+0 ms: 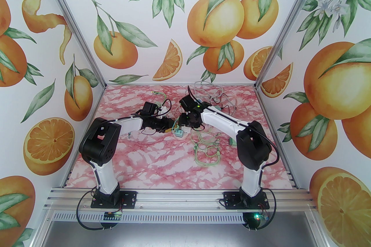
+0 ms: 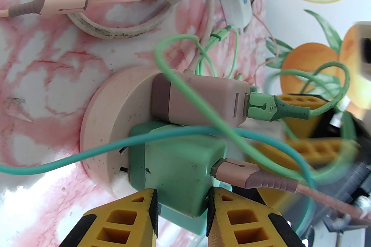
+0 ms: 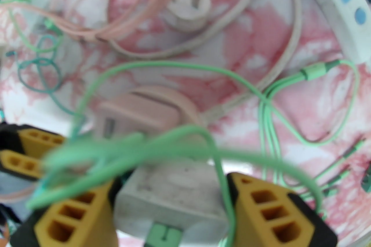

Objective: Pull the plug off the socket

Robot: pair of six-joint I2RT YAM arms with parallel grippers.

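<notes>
left tool (image 2: 182,208) clamps green plug (image 2: 174,164); you hold it on pink socket (image 2: 110,112). right tool (image 3: 171,179) straddles white block (image 3: 174,199), grip unclear.

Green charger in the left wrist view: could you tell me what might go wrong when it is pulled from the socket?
1. Green cables drape over the pink charger and the green charger; pulling may snag them and drag the round socket.
2. The left gripper pinches only the green charger's near end, so it may slip.
</notes>
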